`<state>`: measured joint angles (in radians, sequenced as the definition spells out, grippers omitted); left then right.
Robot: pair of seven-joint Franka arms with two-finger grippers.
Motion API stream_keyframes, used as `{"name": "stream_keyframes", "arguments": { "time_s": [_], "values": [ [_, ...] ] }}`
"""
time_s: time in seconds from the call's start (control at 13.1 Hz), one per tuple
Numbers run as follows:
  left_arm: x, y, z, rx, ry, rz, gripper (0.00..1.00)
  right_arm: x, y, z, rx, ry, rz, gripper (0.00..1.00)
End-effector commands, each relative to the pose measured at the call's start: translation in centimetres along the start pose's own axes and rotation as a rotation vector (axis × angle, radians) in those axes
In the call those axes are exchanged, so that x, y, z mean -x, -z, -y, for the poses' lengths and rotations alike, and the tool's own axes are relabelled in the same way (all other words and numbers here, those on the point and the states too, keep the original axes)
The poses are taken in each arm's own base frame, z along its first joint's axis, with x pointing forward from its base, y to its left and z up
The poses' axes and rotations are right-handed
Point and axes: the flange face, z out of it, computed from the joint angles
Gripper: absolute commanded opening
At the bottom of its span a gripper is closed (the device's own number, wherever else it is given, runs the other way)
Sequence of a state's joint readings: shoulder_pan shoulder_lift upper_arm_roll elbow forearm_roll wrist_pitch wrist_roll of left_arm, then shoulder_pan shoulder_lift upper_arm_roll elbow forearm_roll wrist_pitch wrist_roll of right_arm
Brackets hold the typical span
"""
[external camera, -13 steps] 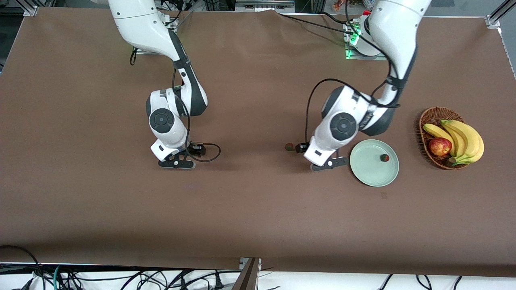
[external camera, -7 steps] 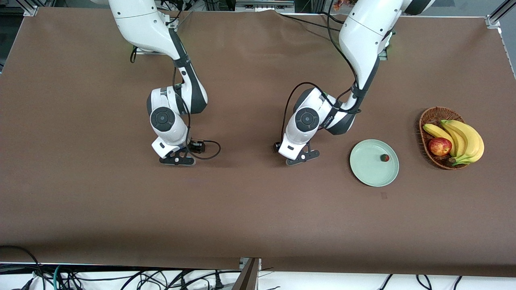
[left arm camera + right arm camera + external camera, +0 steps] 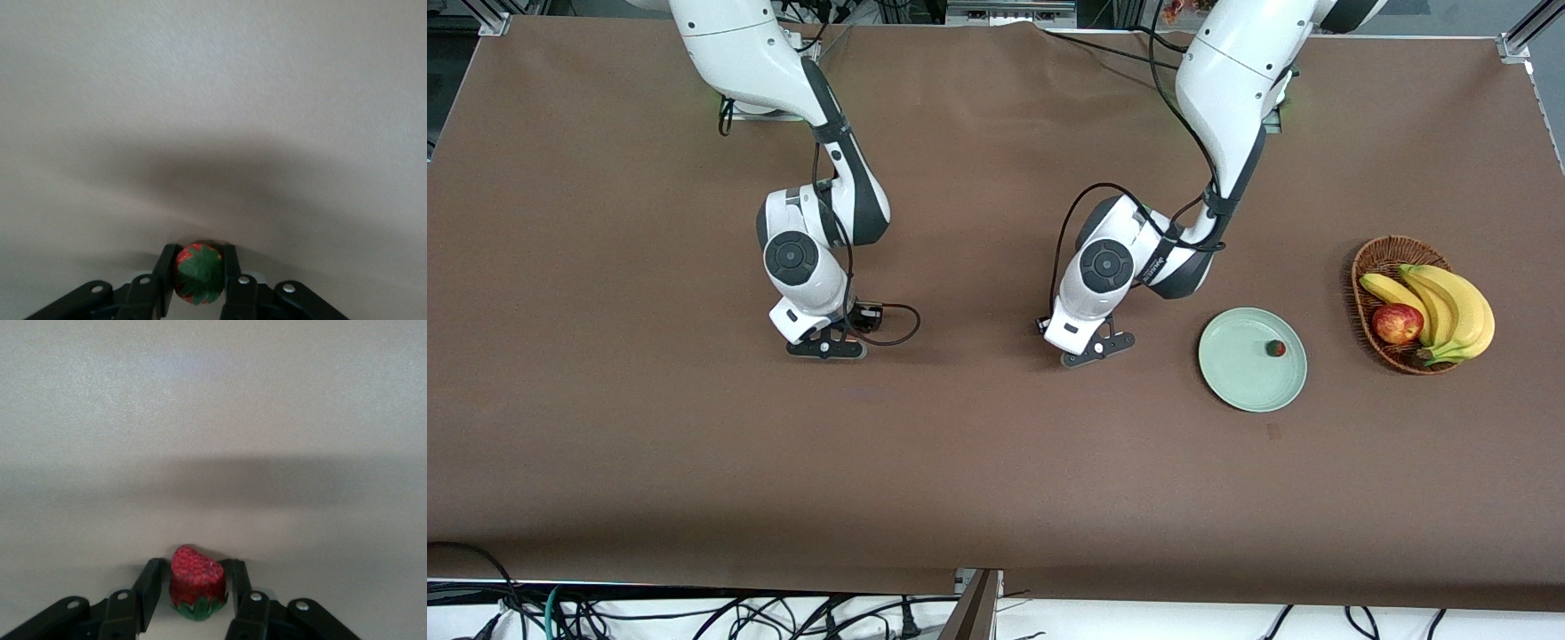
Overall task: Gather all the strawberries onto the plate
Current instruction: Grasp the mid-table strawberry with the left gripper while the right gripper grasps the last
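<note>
While I watched from the high camera, the plate (image 3: 1240, 373) showed as a smooth, shallow mint-green disc on the brown cloth-covered table (image 3: 996, 462), and I took it as my landmark. One strawberry (image 3: 1277, 348) sat in it, near the rim on the side toward the wicker basket (image 3: 1380, 252), which lay beside the plate toward the left arm's end of the table and held glossy yellow bananas (image 3: 1449, 307) and a red-yellow apple (image 3: 1397, 323).

From that camera I could not see the other two berries, since each arm's wrist covered its own fingertips. The wrist cameras filled that in. The left gripper (image 3: 198, 273), low over the table beside the plate toward the right arm's end, was clamped on a berry (image 3: 197, 272) that showed its green star-shaped leaves with red at the edges, one black finger on each flank. The right gripper (image 3: 197, 587), well apart from the plate and nearer the right arm's end, was closing on a second berry (image 3: 196, 582), whose pitted red flesh pointed up and leafy collar down.
</note>
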<state>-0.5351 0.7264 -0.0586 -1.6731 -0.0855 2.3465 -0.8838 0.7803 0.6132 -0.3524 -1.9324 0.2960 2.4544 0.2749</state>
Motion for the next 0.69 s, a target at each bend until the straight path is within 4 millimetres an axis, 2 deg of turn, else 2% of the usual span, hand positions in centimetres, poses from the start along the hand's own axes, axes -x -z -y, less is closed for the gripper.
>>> {"name": "stream_keyframes", "arguments": {
  "time_s": [0.0,0.23,0.38,0.46,0.61],
  "values": [
    [-3.1,4.5,2.9,-0.049,-0.027,0.021,0.02,0.9,0.9,-0.2,-0.025,-0.008,0.004,0.31],
    [-8.6,8.7,9.0,-0.053,-0.151,0.054,0.05,0.8,1.1,-0.2,-0.027,-0.008,0.002,0.26],
    [-11.7,10.4,13.2,-0.047,-0.259,0.079,0.06,0.8,1.2,0.0,-0.029,-0.004,0.001,0.12],
    [-13.1,10.7,15.3,-0.043,-0.325,0.093,0.06,0.7,1.4,0.1,-0.031,-0.002,-0.002,0.09],
    [-15.5,10.7,19.4,-0.031,-0.445,0.122,0.06,-0.2,3.9,1.7,-0.058,-0.026,0.008,0.09]
  ]
}}
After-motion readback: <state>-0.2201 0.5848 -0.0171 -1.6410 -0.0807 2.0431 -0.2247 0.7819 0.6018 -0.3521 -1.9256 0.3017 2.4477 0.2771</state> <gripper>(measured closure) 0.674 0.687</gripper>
